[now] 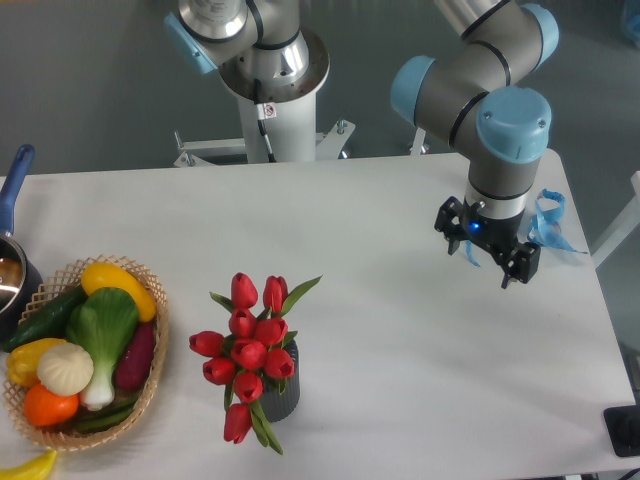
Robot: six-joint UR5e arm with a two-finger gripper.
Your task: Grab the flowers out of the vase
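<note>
At the far left edge of the table (400, 220) sits a dark pot (12, 280) with a blue handle (14, 180), only partly in view. Just beside it lies a wicker basket (152, 352) piled with toy vegetables (85, 340): a yellow pepper, a green leafy one, a cucumber, a purple aubergine, a white garlic bulb and an orange piece. One more yellow piece (25, 467) pokes in at the bottom edge, outside the basket.

Near the middle, toward the front, stands the vase (283, 398), dark grey and upright, with the flowers (245, 350) in it. Red tulip buds bunch above its mouth, one bud droops down its left side, and green leaves stick out upper right and lower front.

Well apart to the right, the arm (480, 80) reaches down over the table, and the gripper (487, 252) hangs there with its fingers spread open, holding nothing and touching nothing. Just behind it lies a light blue ribbon (552, 225) near the table's right edge.
</note>
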